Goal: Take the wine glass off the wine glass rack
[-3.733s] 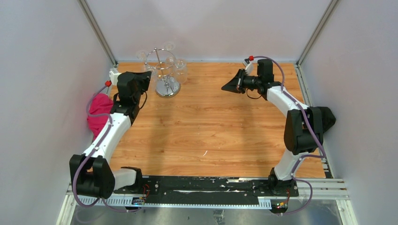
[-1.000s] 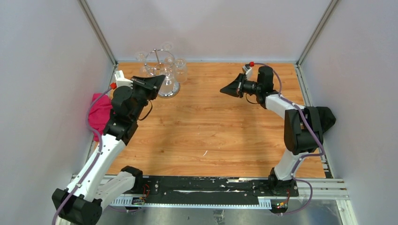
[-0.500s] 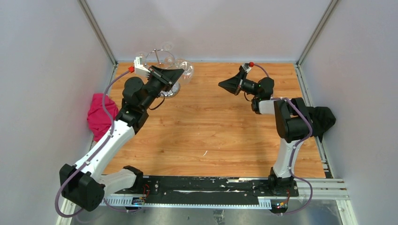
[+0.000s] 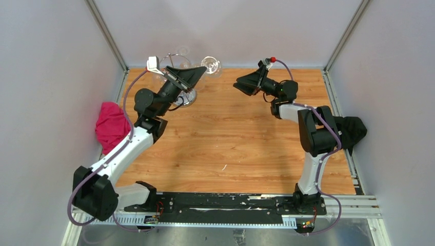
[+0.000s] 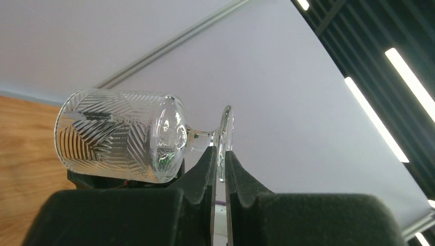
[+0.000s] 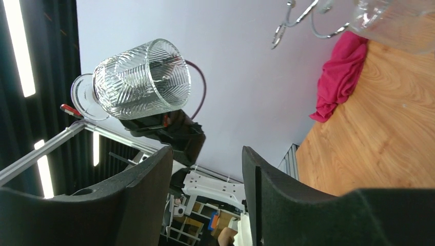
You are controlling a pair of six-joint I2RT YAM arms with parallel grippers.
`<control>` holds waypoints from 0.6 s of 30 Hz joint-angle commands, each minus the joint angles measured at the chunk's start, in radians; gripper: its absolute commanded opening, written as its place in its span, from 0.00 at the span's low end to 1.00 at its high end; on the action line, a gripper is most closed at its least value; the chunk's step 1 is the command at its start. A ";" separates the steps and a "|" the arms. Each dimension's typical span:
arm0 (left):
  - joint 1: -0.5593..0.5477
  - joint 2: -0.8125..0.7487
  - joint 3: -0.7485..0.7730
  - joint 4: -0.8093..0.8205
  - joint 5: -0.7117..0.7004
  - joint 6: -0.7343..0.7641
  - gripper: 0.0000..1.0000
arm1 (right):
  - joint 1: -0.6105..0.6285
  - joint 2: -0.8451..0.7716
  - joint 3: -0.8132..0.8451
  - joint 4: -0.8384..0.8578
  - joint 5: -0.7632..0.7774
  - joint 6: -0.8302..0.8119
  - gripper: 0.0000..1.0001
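A clear ribbed wine glass (image 4: pixel 211 65) hangs upside down in the air to the right of the wine glass rack (image 4: pixel 172 59), whose chrome ring and mirrored base stand at the table's back left behind my left arm. My left gripper (image 4: pixel 197 73) is shut on the glass; in the left wrist view its fingertips (image 5: pixel 206 163) pinch the round foot of the wine glass (image 5: pixel 118 136) edge-on. My right gripper (image 4: pixel 237 84) hovers right of the glass, open and holding nothing. The right wrist view shows the wine glass (image 6: pixel 141 87) beyond the right gripper (image 6: pixel 205 164).
Another glass (image 4: pixel 183 50) still hangs on the rack, and a hanging glass (image 6: pixel 395 23) shows beside the rack hooks (image 6: pixel 302 20). A pink cloth (image 4: pixel 110 125) lies at the left edge, a black cloth (image 4: pixel 355 129) at the right edge. White walls enclose the wooden table (image 4: pixel 231 143).
My left arm has lifted the glass up and to the right, away from the rack. My right gripper has opened and swung up toward the glass.
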 commanded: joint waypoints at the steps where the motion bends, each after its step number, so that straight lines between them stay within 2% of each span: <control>1: -0.008 0.084 -0.028 0.342 0.054 -0.173 0.00 | 0.038 -0.016 0.068 0.088 0.036 0.011 0.58; 7: -0.007 0.149 -0.049 0.490 0.060 -0.268 0.00 | 0.063 -0.021 0.117 0.088 0.052 0.025 0.59; 18: 0.000 0.285 -0.079 0.743 0.043 -0.454 0.00 | 0.068 -0.055 0.103 0.087 0.081 -0.002 0.57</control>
